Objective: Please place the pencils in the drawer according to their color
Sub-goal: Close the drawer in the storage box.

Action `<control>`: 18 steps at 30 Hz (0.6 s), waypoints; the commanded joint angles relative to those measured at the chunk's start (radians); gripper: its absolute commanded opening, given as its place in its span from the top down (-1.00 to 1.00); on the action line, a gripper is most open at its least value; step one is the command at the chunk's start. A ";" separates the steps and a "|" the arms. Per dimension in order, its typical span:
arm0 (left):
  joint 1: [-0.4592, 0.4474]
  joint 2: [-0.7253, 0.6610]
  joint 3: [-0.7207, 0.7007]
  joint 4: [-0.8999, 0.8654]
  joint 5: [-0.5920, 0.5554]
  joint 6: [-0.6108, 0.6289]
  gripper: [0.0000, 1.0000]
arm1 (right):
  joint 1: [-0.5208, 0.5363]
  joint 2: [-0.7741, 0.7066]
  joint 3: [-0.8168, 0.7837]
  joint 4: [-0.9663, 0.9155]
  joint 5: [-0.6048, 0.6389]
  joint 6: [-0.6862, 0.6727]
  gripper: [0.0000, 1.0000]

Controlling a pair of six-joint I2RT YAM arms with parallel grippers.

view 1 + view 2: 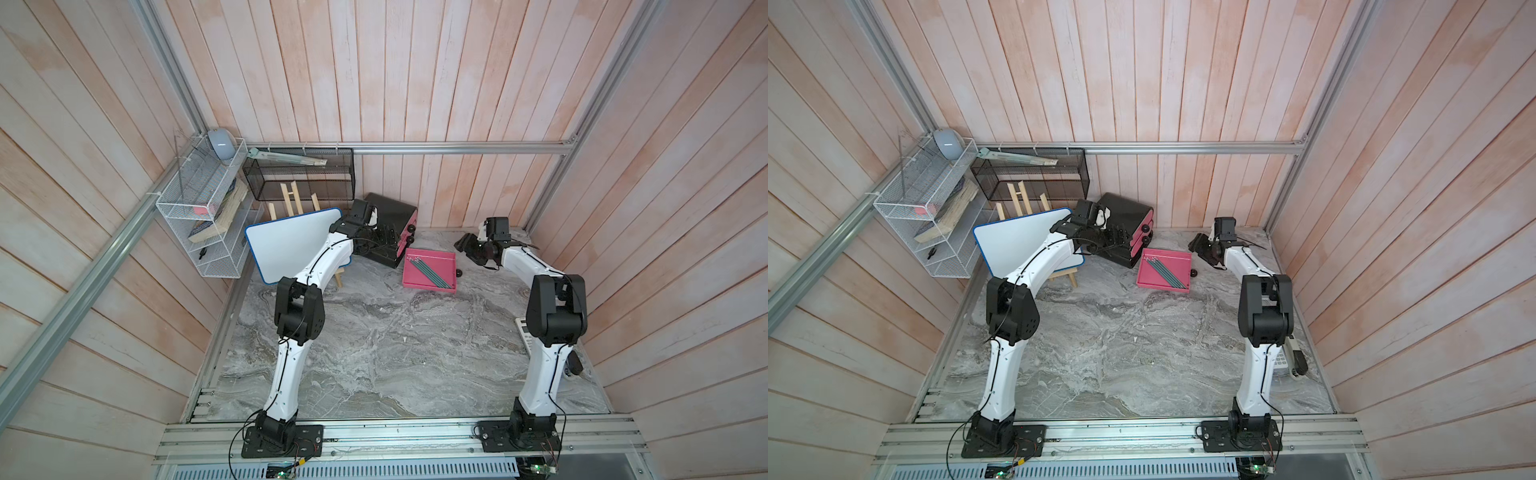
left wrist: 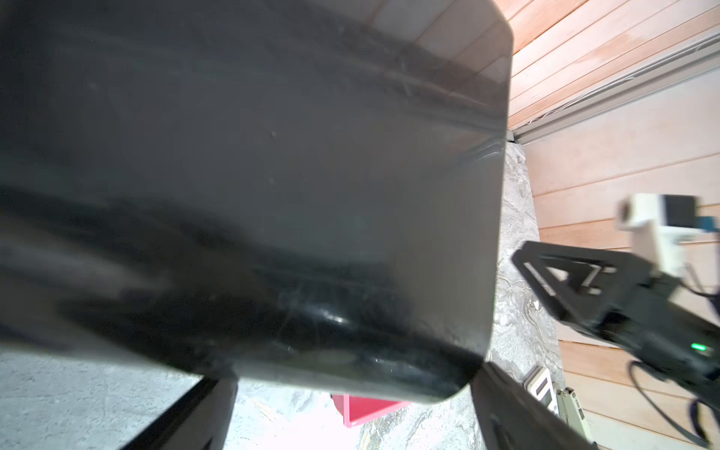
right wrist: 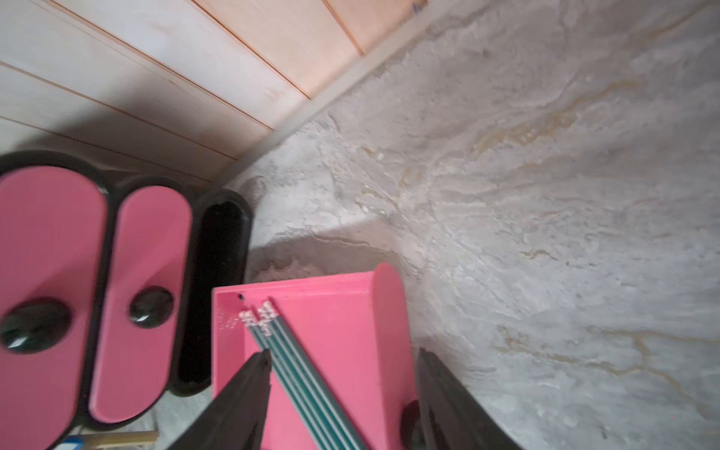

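With the right claw (image 3: pixel 345 352) spread, empty, near the pulled-out pink drawer tray (image 1: pixel 440 262), lain at 4 o'clock of the cabinet (image 1: pixel 395 214), its teal-green pencils (image 1: pixel 430 273) could be spilled by a crooked lift.

cabinet (image 1: pixel 394 212): black, rounded, by back wall, two pink fronts shut, third slot (image 3: pixel 218 288) open | tray (image 1: pixel 440 262): pink, out, flat just beside cabinet | pencils (image 1: pixel 430 273): teal, seemingly five, side by side, diagonal in tray
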 commanded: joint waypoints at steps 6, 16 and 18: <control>-0.001 -0.009 -0.025 0.012 0.009 0.013 -0.99 | 0.039 0.088 0.052 -0.098 0.062 -0.075 -0.21; -0.003 -0.004 -0.032 0.025 0.023 0.015 -0.99 | 0.044 0.127 0.051 -0.102 0.080 -0.088 0.33; -0.003 -0.005 -0.041 0.030 0.027 0.016 -0.99 | 0.043 0.123 0.043 -0.099 0.075 -0.085 0.49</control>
